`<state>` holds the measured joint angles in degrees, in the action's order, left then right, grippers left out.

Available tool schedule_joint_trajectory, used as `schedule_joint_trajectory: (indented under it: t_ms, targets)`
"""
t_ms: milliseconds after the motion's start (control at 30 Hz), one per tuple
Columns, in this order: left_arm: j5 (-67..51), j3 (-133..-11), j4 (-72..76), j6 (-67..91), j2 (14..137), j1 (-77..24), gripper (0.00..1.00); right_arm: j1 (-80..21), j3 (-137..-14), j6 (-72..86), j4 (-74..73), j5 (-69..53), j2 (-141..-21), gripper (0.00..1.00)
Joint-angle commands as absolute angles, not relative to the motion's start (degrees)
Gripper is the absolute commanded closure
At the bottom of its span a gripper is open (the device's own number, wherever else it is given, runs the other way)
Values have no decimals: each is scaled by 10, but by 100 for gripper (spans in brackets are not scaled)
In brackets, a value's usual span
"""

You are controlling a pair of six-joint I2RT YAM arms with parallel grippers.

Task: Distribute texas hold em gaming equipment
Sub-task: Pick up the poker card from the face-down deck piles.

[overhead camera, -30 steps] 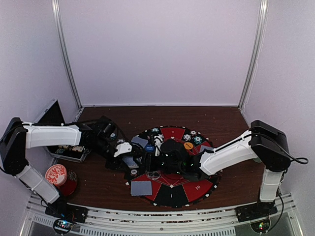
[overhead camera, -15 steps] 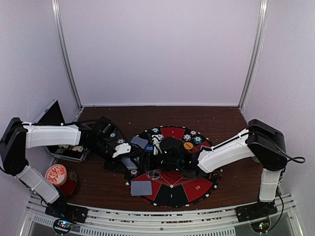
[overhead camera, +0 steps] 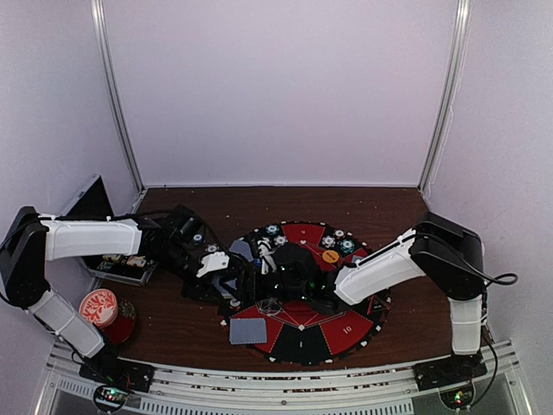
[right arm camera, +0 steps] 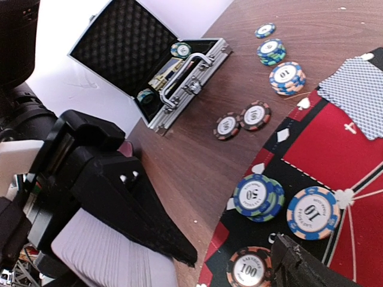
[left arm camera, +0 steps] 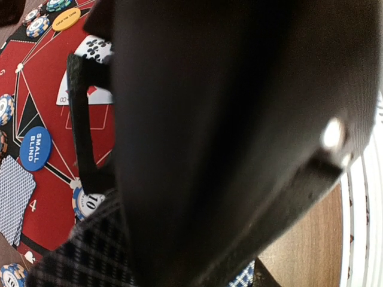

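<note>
My left gripper (overhead camera: 227, 284) is shut on a deck of grey-blue-backed playing cards (right arm camera: 108, 260) just off the left rim of the round mat (overhead camera: 341, 333). The right wrist view shows the deck's white edges under a black finger (right arm camera: 143, 215). My right gripper (overhead camera: 260, 278) is open close beside the deck, with one fingertip (right arm camera: 299, 269) showing over the mat's edge. Poker chips marked 50 (right arm camera: 257, 196), 10 (right arm camera: 312, 212) and 100 (right arm camera: 250, 270) lie on the mat near it. The blue button (left arm camera: 35, 148) and the orange button (overhead camera: 331, 256) rest on the mat. My own finger blocks most of the left wrist view.
An open metal case (right arm camera: 149, 60) stands at the left with chips inside. More chip stacks (right arm camera: 286, 78) and two loose chips (right arm camera: 242, 119) lie on the wooden table. Dealt card piles (overhead camera: 248, 330) (right arm camera: 359, 95) lie on the mat. A red-and-white patterned disc (overhead camera: 99, 305) sits near left.
The right arm has slid left across the mat toward the held deck and its jaws have widened. The left arm has stayed in place.
</note>
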<state>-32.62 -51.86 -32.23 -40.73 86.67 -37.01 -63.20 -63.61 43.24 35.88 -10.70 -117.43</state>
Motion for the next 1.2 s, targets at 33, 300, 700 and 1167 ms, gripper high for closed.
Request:
schedule_joint_trajectory:
  t_ms: [33,300,700,1167]
  targets:
    - [-349,-521,-318,-416,859,-382,61,-622,-646,464,451,-132,-1188,13]
    - [-349,-522,-318,-416,860,-382,61,-617,-656,459,379,-73,-1185,21]
    - [-346,-523,-318,-416,864,-382,61,-614,-584,444,330,21,-1108,50]
    - [-343,-525,-318,-415,869,-382,61,-652,-588,408,270,50,-1064,76]
